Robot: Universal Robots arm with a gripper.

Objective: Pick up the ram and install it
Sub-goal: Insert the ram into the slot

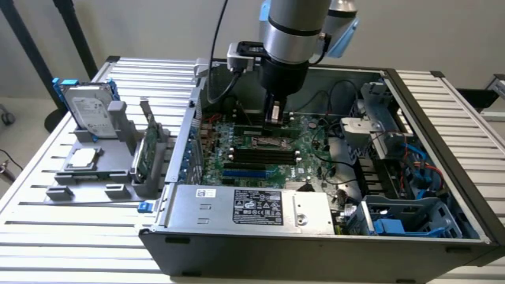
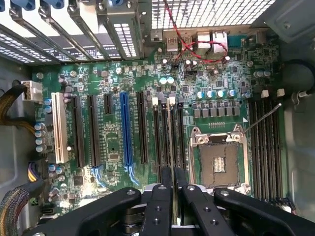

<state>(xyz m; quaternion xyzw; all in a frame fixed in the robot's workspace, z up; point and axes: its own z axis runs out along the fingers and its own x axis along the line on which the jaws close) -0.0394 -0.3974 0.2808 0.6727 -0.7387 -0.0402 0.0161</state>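
One robot arm [image 1: 294, 29] hung inside the open computer case [image 1: 316, 254]. Its jaws were clenched on the ram [image 2: 173, 189], held edge-on just above the memory slots [image 2: 167, 137] beside the bare processor socket [image 2: 219, 162], seemingly to line it up with one.

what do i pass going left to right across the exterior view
hard drive with blue rails → green expansion card → gripper → blue-grey drive cage
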